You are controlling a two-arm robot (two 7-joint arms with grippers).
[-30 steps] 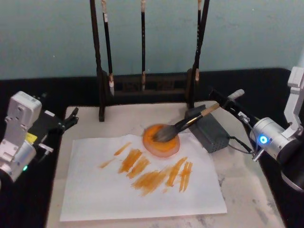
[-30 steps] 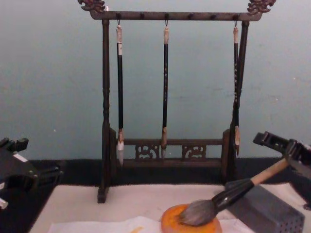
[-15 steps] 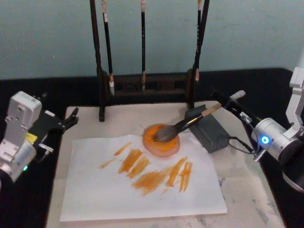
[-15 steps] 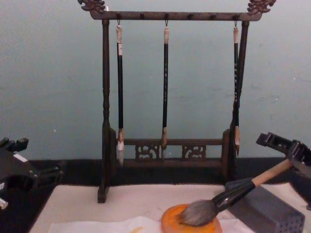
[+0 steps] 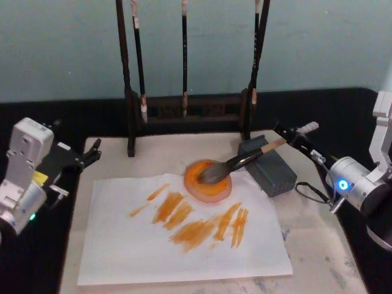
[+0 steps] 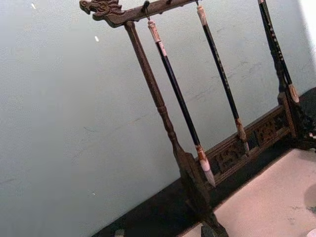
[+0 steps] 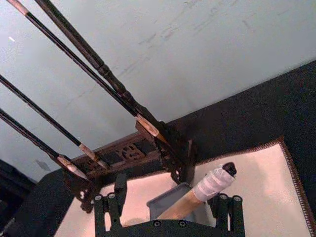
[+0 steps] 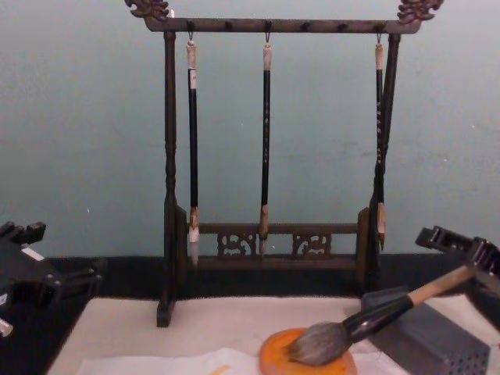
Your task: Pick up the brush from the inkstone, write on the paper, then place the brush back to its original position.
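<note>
Nearest me, the paper (image 5: 184, 229) lies flat on the counter (image 5: 318, 257), already carrying a scatter of orange strokes (image 5: 196, 223) across its middle. By the look of it the writing is done.

Just past the paper's far edge sits the inkstone (image 5: 208, 180), its near rim overlapping the sheet. The brush (image 5: 236, 163) has its bushy grey head down on the inkstone and its shaft leaning up and back over the grey block (image 5: 269, 165) to my right.

My right hand (image 5: 296, 133) is at the handle's white-wrapped end. In the right wrist view the handle passes between my two fingers (image 7: 224, 207), which stand apart on either side; I judge them slackened off the handle, not clamped on it. The brush seems to be carried by the inkstone and the block.

Step in hand: putting the brush back. What's left, I judge, is to draw the right hand straight back along the handle's line, clear of the wrapped end, without nudging the shaft off the block or dragging the bristles across the inkstone.

My left hand (image 5: 86, 156) is parked at the counter's left edge, well apart from the work; its fingers are set wide open.

Farthest off, the wooden rack (image 8: 273, 234) with three thin hanging brushes (image 8: 266, 141).
</note>
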